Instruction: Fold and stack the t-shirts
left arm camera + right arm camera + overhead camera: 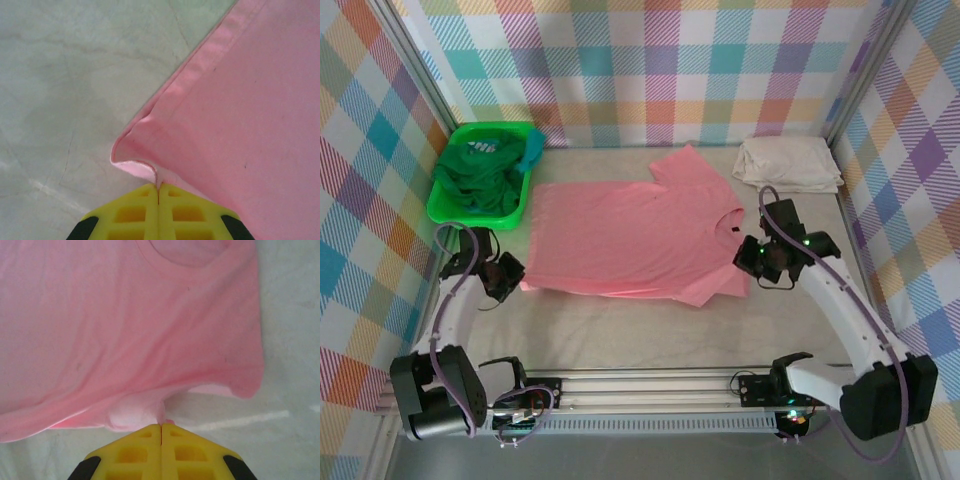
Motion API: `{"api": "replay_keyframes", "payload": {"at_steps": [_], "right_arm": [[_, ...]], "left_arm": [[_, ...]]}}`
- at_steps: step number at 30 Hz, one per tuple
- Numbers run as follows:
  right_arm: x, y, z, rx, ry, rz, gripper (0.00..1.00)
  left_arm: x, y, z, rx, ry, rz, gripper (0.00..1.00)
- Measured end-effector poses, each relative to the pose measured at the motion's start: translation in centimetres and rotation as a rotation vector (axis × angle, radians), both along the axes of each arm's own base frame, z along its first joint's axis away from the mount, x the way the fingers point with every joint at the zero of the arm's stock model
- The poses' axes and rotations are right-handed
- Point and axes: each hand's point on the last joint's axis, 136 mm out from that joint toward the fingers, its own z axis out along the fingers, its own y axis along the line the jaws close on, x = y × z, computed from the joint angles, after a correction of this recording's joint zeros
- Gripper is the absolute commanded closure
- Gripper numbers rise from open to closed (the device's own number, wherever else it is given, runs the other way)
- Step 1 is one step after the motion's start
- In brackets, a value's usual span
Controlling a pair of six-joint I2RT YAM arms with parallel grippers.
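Far left from above: bright green bin [445,205] in the back-left corner, stuffed with crumpled dark green t-shirts [475,180], a teal t-shirt [532,150] draped over its right rim. Just nearer than the bin, left gripper [510,278], low over the table [650,340] at the near-left corner of the salmon-pink t-shirt [630,240]. Too small from up there to tell how the jaws stand. From the left wrist: yellow fingers [135,215] pressed fully together, a curl of the pink hem [132,162] nipped in the seam between them, bare table to the left of the cloth, smooth pink to the right.

Centre from above: salmon-pink t-shirt spread flat and lying sideways, hem to the left, neckline [732,225] to the right, one sleeve pointing to the back wall, the other toward the near edge.

Right of that from above: right gripper [752,258] at the near shoulder of the shirt, just beside the neckline. From the right wrist: fingers closed tight, a small bunch of pink cloth clamped between the tips, paler underside showing beside the pinch, curve of the neckline at the top, bare table off to the right.

Far right at the back: cream-white t-shirt [788,163], folded into a flat pad, just apart from the pink one.
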Motion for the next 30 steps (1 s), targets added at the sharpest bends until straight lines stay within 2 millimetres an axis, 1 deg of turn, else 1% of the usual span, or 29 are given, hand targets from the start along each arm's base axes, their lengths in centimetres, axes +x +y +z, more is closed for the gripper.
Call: {"api": "replay_keyframes", "payload": {"at_steps": [6,9,13,19,22,26,29,30], "right_arm": [[3.5,0.1,0.5,-0.012,-0.038,0.012,1.0],[5.1,0.1,0.4,-0.015,-0.05,0.014,1.0],[6.5,-0.2,-0.1,-0.023,-0.049,0.012,1.0],[8.4,0.0,-0.6,-0.026,-0.045,0.019,1.0],[8.7,-0.1,-0.8,-0.027,-0.041,0.023,1.0],[8.4,-0.2,0.0,-0.025,-0.059,0.024,1.0],[7.3,-0.4,1.7,-0.017,-0.105,0.022,1.0],[6.4,-0.6,2.2,-0.014,-0.12,0.02,1.0]], "left_arm": [[2.1,1.0,0.6,0.046,0.01,-0.029,1.0],[2.9,1.3,0.4,0.062,0.021,-0.041,1.0],[3.8,1.7,0.3,0.079,0.04,-0.062,1.0],[6.1,2.2,1.0,0.103,0.03,-0.1,1.0],[7.0,2.1,1.2,0.112,0.036,-0.13,1.0],[6.8,1.4,1.6,0.122,0.03,-0.157,1.0],[5.0,0.7,2.7,0.122,-0.014,-0.148,1.0],[4.0,0.5,3.4,0.122,-0.036,-0.139,1.0]]}}
